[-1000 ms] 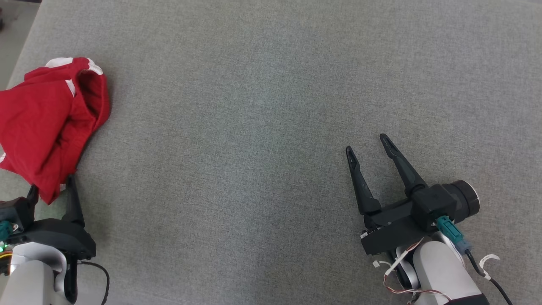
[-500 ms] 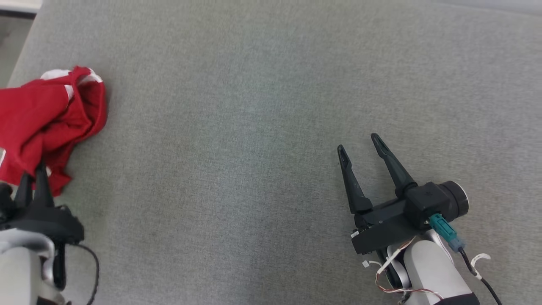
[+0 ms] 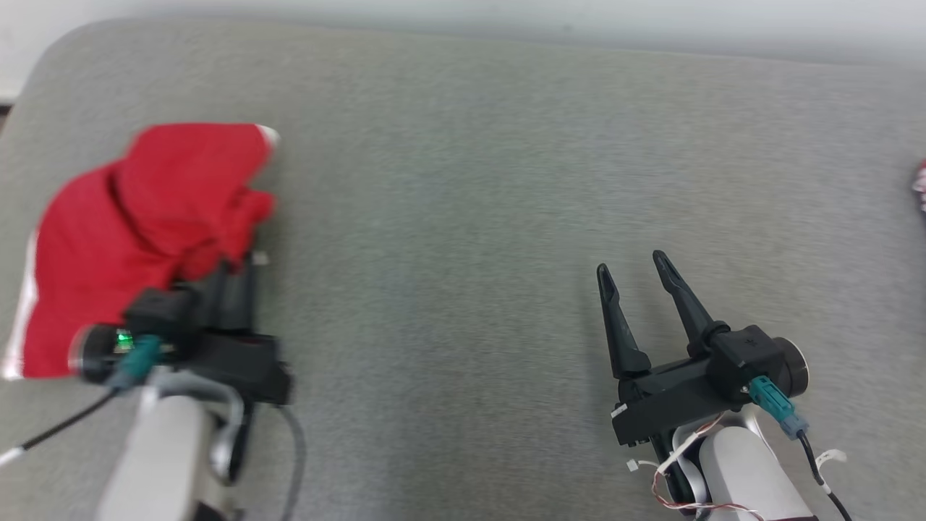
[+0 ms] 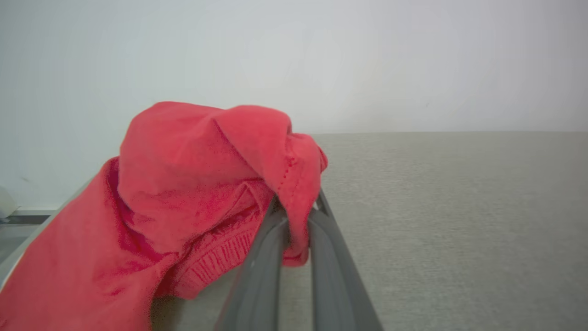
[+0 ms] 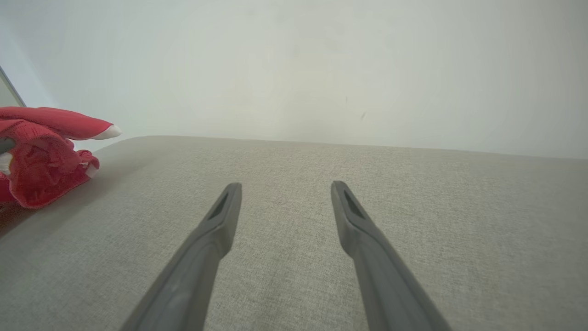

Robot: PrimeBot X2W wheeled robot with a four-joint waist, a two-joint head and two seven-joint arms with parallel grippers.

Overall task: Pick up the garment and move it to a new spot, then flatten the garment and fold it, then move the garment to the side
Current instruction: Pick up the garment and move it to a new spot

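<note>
Red knit cloth with white trim, one garment (image 4: pixel 183 184) in all, is bunched over the tips of the left jaws. The left jaws are clenched on a fold of it: in the left wrist view the two dark fingers (image 4: pixel 257 276) stand almost together with a hem of the cloth pinched between them near their tips. From there the garment humps up above the fingertips and trails down to their left, toward the rounded edge of the one grey fabric-covered bench (image 3: pixel 463 181).

In the head view, which is blurred on this side, the garment lies ahead of and to the left of the left jaws. The right jaws are released, their two fingers (image 5: pixel 206 239) spread wide with nothing between them and bare bench beneath. The garment is well apart from them, off to their left. One small red-and-white scrap (image 3: pixel 919 187) shows far to the right of the right jaws, too little to name.
</note>
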